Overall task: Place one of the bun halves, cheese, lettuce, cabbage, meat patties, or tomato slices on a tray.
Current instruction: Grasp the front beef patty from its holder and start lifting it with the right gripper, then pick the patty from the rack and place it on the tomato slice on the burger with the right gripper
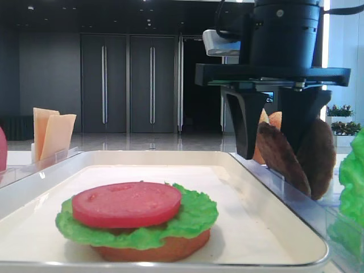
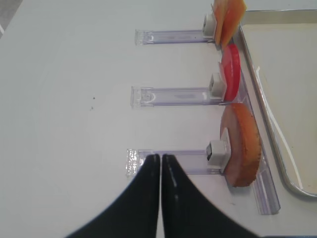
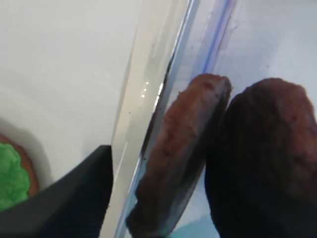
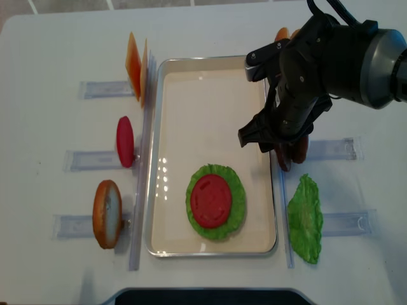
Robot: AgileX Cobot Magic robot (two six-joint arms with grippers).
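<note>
Where they stand on edge in the clear rack (image 1: 296,196) just right of the tray (image 1: 273,196), the two meat patties (image 1: 282,156) are dark brown, rough discs leaning together, and the right gripper (image 1: 268,149) hangs over them with its jaws spread, one finger on either side of the near patty and not yet closed on it. Only the right wrist view shows the patties' grainy rims close up, while the overhead view alone shows them largely hidden beneath the arm. Over at the other racks, the left gripper (image 2: 160,159) has its fingers pressed together on nothing, near a bun half (image 2: 242,144).
</note>
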